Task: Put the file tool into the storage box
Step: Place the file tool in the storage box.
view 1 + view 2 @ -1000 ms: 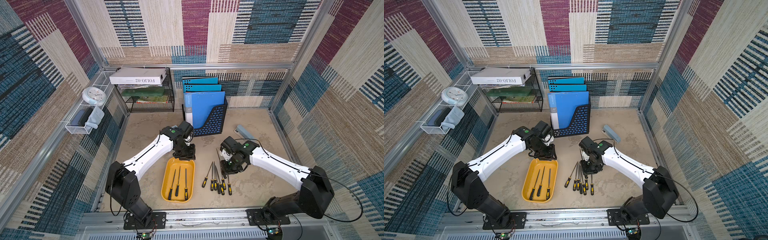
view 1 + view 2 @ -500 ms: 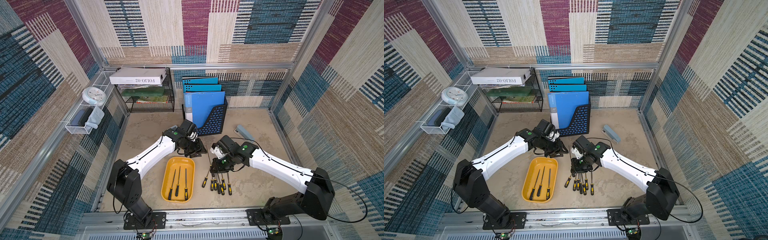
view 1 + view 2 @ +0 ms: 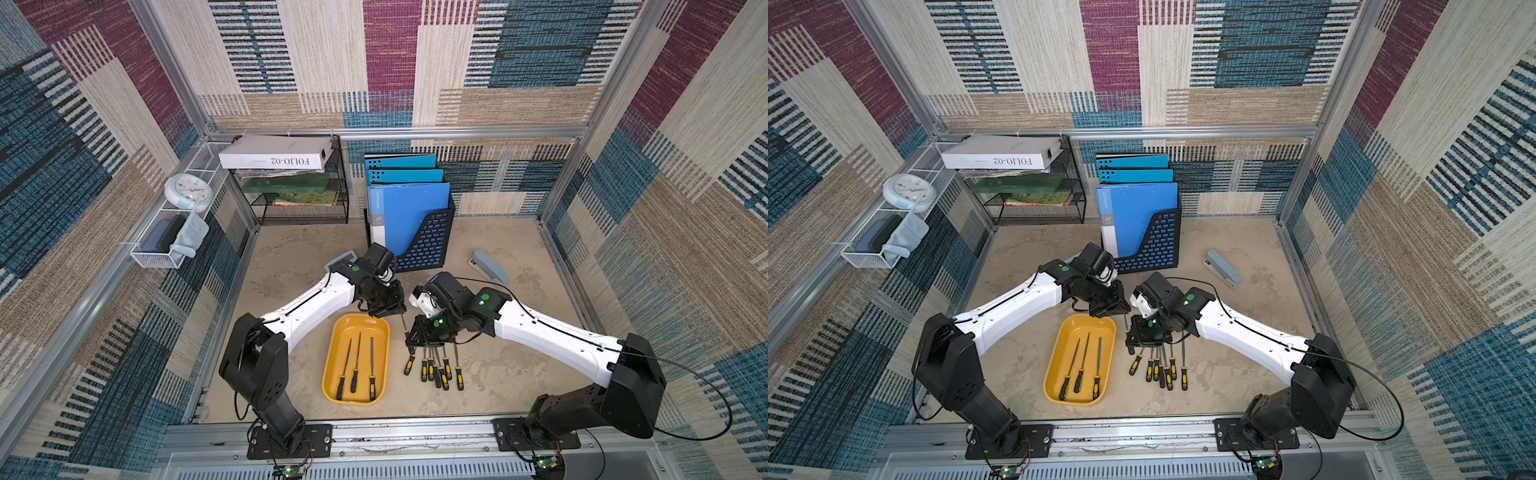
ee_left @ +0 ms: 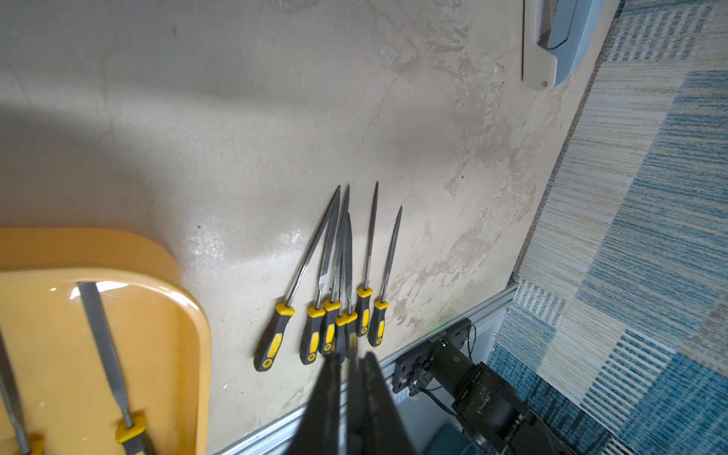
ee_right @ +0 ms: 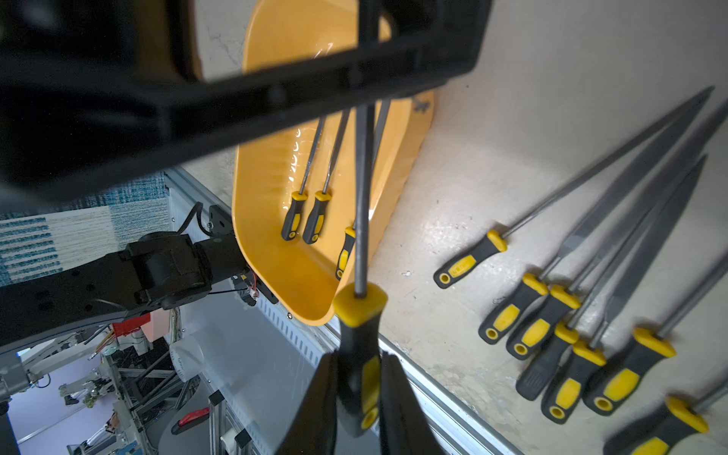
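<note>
Right fingers [image 5: 400,405] are clamped on the black-and-yellow handle of the file tool [image 5: 358,311], which is clear of the bench [image 3: 511,374]. The shaft runs straight from the handle into the left fingers [image 4: 374,398]. These are pressed together and appear to pinch its far end, though the contact itself is hidden by the gripper body.

In both top views the file tool [image 3: 402,323] [image 3: 1125,323] hangs between the two grippers, just beside the far corner of the storage box [image 3: 336,353] [image 3: 1059,357] and outside its rim.

In the box, three files [image 3: 357,361] lie side by side, handles toward the robot. The loose files [image 3: 436,370] lie in a tight fan on the bench just right of the box.
</note>
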Robot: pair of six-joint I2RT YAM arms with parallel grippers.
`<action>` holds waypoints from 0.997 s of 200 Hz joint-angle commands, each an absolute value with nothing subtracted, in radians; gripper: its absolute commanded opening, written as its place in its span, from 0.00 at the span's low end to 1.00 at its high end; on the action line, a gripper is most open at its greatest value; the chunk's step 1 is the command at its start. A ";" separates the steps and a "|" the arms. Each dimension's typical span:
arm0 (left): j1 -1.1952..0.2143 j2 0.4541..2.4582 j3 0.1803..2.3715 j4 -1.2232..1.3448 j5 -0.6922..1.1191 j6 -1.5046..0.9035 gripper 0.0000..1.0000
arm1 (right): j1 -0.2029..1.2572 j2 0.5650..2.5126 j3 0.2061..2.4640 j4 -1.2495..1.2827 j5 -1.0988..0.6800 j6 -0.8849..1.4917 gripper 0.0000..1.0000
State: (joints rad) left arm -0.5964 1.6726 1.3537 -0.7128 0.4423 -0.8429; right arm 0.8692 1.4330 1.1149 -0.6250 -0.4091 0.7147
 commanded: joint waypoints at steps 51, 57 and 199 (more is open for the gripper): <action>-0.478 1.593 1.350 -0.952 0.421 -0.592 0.02 | 0.843 1.464 1.194 -0.620 -0.448 0.708 0.58; -0.458 1.585 1.350 -0.993 0.415 -0.547 0.02 | 0.836 1.461 1.205 -0.630 -0.441 0.704 0.60; -0.461 1.696 1.162 -1.020 0.065 -0.410 0.02 | 0.720 1.465 0.997 -0.919 -0.210 0.696 0.66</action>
